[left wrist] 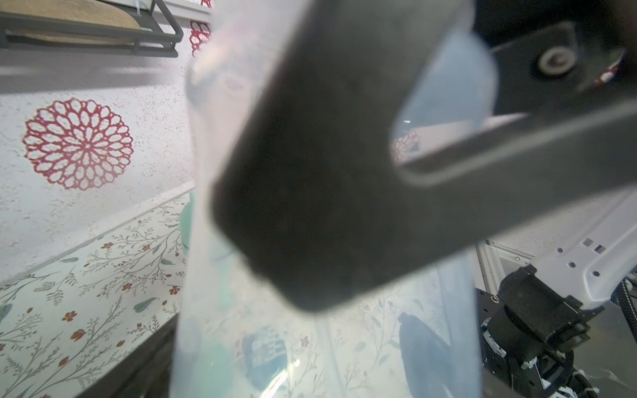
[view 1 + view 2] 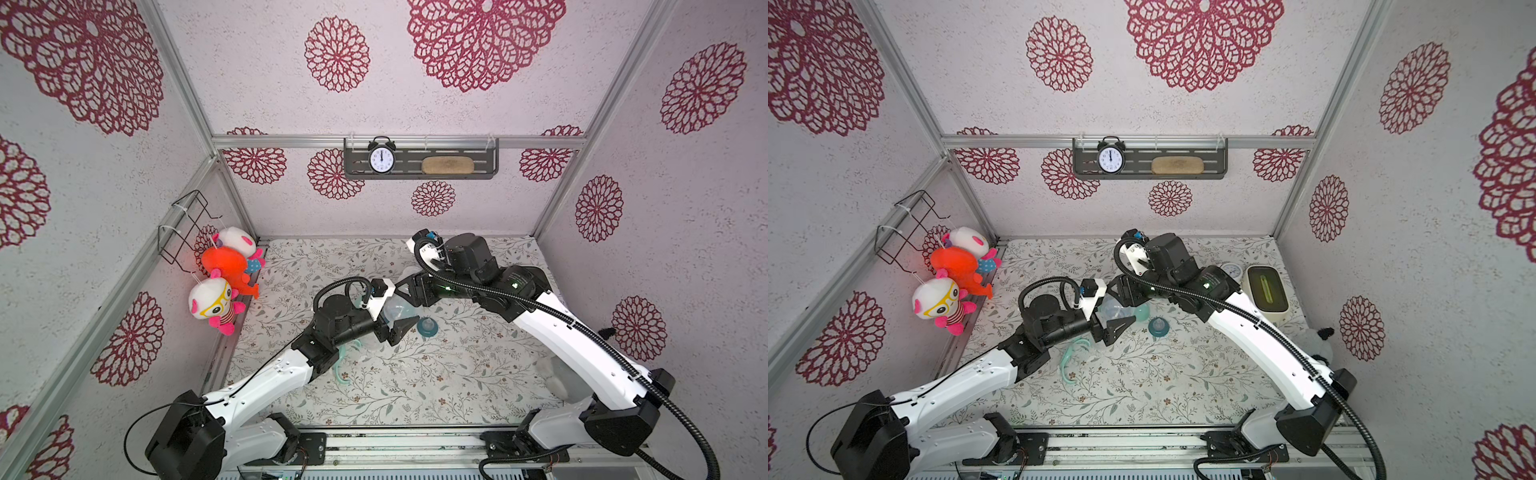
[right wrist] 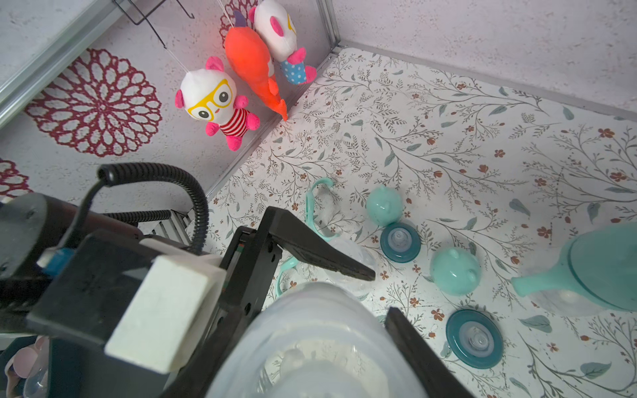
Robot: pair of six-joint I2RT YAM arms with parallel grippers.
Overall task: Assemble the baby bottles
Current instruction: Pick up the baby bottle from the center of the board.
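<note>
Near the middle of both top views, the right claw [image 2: 1117,295] pinches a clear bottle [image 3: 310,341] above the floral table [image 2: 415,386]. The left claw [image 2: 400,309] is spread wide, with a finger on either side of the same bottle. On the table nearby, the right wrist view shows a teal collar [image 3: 400,241] just beside a mint cap [image 3: 384,206], a second collar [image 3: 474,339], a second cap [image 3: 455,270] and a mint handle [image 3: 319,206].
</note>
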